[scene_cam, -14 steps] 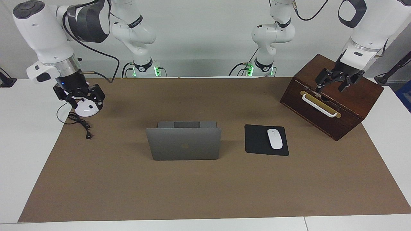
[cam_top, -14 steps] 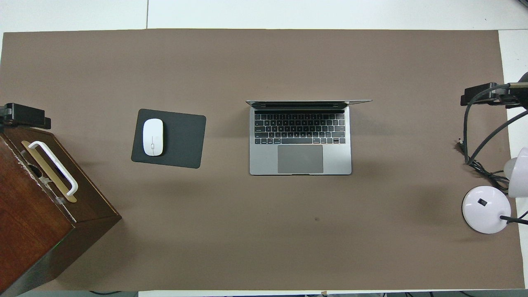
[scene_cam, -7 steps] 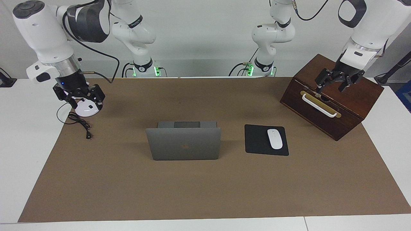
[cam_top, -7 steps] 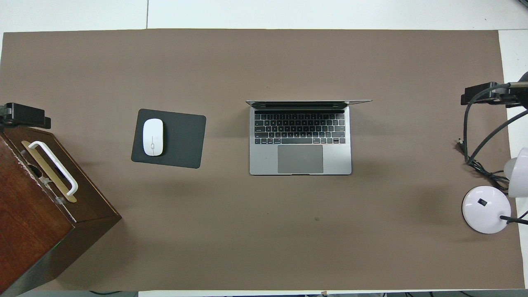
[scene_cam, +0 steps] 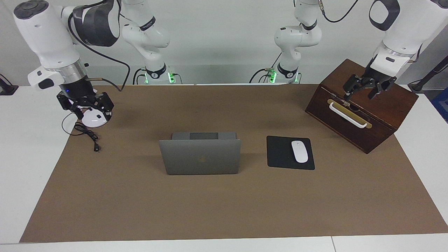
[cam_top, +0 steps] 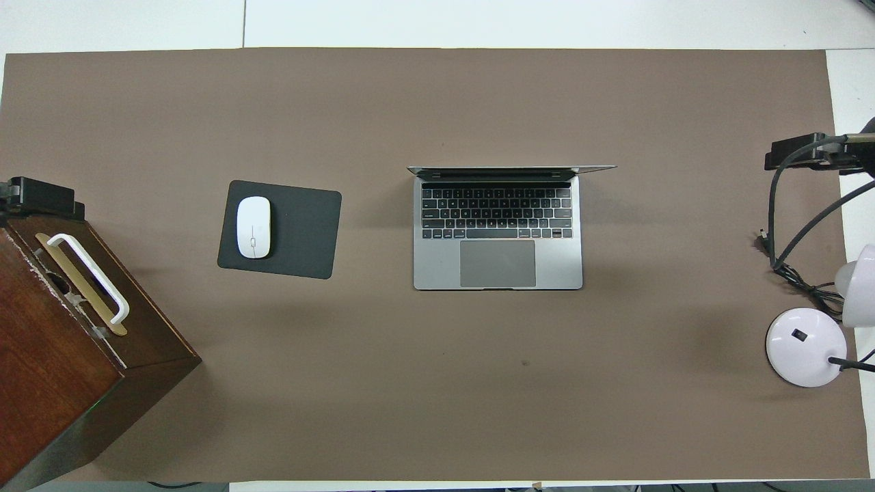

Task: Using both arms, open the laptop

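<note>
Brown-matted bench (scene_cam: pixel 224 210), laptop (scene_cam: pixel 200 156) standing open mid-bench, left gripper (scene_cam: pixel 364 88) spread over wooden box (scene_cam: pixel 392 105), right gripper (scene_cam: pixel 85 104) apparently spread over right side of mat.

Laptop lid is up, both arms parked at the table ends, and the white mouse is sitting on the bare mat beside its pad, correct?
Not quite. The overhead view shows the white mouse lying on the black mouse pad, not beside it. The rest holds: the laptop has its lid up, the left gripper is over the wooden box, and the right gripper over the right side of the mat.

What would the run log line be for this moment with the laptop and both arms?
laptop: open, lid upright | left gripper: open, over wooden box | right gripper: open, over right side of mat | neither touches laptop
</note>
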You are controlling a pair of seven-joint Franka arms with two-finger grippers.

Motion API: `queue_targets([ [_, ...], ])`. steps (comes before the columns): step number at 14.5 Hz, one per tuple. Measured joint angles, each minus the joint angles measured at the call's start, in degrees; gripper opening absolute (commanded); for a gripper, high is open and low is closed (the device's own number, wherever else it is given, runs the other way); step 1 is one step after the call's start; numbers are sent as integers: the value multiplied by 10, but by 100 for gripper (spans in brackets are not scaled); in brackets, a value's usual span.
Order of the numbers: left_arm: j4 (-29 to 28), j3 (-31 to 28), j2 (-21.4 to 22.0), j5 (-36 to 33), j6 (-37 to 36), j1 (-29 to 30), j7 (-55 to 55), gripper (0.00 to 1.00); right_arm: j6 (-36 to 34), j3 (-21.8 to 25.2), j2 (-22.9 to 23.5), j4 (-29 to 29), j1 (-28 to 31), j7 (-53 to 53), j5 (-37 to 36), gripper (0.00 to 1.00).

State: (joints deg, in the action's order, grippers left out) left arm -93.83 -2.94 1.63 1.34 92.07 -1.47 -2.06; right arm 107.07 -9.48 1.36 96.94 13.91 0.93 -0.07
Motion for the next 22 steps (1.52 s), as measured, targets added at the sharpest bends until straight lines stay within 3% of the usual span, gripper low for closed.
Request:
queue_targets([
  [22, 0, -1, 1, 0, -15, 2, 0, 100, 5, 1, 0, 4, 1, 0, 0, 100],
])
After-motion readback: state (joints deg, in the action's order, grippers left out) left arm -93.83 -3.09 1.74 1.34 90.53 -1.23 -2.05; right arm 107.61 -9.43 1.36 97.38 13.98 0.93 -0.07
